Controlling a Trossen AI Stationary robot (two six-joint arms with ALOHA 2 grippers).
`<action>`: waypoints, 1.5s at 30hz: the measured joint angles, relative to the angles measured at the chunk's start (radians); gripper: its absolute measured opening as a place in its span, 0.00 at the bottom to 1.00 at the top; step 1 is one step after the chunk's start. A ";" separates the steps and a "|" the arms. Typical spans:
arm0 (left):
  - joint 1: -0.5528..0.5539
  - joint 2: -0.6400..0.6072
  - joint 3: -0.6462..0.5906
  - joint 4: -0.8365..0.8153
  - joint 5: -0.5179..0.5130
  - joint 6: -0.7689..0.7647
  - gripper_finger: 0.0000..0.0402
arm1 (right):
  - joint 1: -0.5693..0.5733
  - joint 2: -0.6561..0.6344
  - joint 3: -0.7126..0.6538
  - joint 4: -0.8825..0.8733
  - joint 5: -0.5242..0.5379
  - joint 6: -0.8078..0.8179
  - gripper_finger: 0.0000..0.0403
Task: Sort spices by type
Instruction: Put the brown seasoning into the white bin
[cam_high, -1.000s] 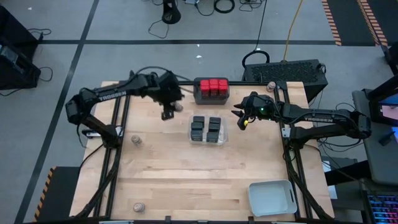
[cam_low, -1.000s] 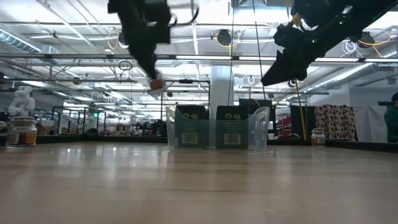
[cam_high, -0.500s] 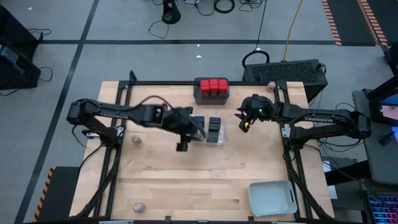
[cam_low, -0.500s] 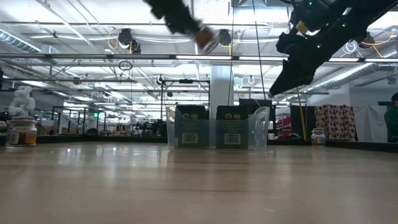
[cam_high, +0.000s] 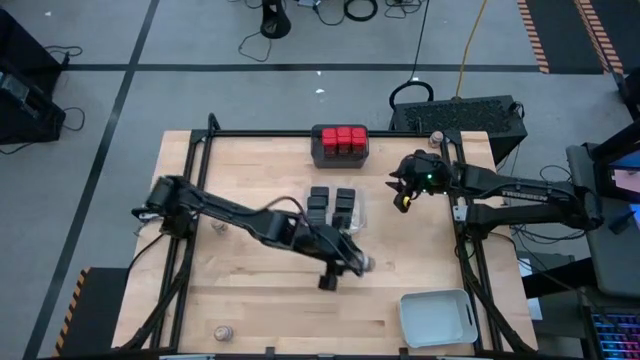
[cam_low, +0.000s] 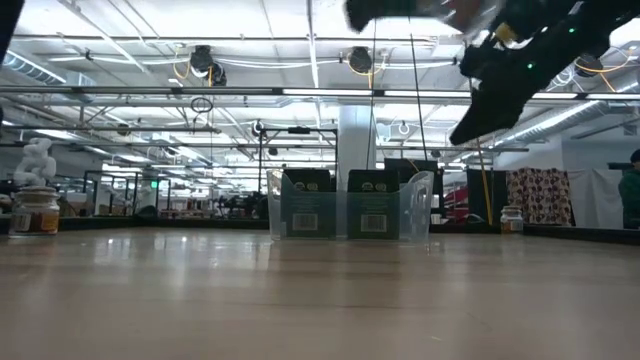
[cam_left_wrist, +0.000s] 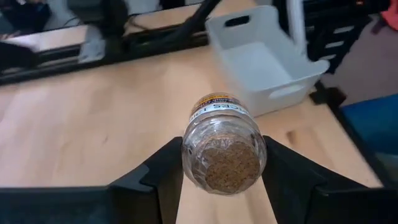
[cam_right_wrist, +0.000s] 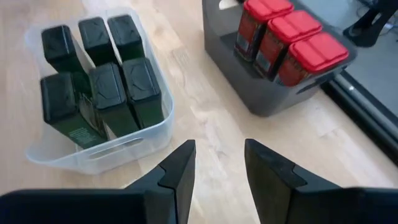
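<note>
Spice jar (cam_left_wrist: 225, 147) sits clamped between the left hand's (cam_left_wrist: 217, 180) two fingers, above bare tabletop.

Both arms are matte black and slender, jointed in segments. The right arm (cam_high: 520, 192) bears white TROSSEN lettering; a green light glows just behind its hand (cam_high: 403, 186).

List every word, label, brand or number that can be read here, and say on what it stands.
"TROSSEN": on the right arm, small but legible in the high view.
Label on the jar in the left pincer: dark letters on a white band, too blurred to read with certainty.
Labels on the black boxes in the clear tray: too small to read.
Labels on the red-topped containers: not readable.
</note>
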 joint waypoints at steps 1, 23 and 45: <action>-0.014 0.029 0.040 -0.007 -0.003 0.001 0.46 | -0.003 -0.016 0.000 -0.007 0.000 -0.004 0.30; -0.094 0.535 0.737 -0.019 0.018 0.088 0.46 | -0.045 -0.217 0.000 -0.181 0.000 0.006 0.30; -0.040 0.700 0.790 0.009 0.092 0.113 0.46 | -0.045 -0.241 0.000 -0.179 0.008 -0.001 0.30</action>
